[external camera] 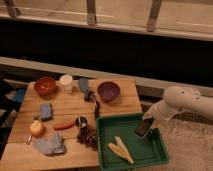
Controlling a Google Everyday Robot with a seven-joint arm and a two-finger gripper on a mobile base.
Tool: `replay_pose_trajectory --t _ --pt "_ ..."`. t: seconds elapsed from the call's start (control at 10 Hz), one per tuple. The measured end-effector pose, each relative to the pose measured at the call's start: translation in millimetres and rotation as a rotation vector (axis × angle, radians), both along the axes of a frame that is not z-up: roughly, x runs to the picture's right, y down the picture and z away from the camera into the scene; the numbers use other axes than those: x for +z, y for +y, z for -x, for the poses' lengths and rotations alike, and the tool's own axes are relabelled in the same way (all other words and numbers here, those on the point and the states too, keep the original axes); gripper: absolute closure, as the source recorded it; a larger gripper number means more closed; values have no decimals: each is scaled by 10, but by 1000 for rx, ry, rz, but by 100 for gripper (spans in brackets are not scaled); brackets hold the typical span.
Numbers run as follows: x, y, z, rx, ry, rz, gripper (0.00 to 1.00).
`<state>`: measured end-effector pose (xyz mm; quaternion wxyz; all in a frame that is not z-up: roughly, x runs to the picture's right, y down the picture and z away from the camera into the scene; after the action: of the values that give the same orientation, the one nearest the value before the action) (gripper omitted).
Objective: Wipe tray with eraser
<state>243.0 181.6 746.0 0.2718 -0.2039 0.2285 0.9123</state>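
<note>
Camera view: we see tray [131,152] at table's 5 o'clock corner, open floor at center. Gripper [146,123] clamped on eraser [142,128] near tray's 2 o'clock rim. Yellow pieces [121,149] lie at tray's 7 o'clock.

End effector [145,121] clamped, angled downward

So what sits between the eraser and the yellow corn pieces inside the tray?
Camera view: only bare green floor of the tray. The gripper, shut on the eraser, holds it at the tray's right; the corn pieces lie lower left, apart.
</note>
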Motion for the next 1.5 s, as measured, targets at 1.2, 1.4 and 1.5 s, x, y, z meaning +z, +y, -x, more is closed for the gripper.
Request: replay_pose_trajectory --t 1.2,1.4,1.5 --pt "280 747 -184 85 83 151 91" --pt "333 657 -346 104 121 123 91" --pt "368 615 -329 107 117 113 91"
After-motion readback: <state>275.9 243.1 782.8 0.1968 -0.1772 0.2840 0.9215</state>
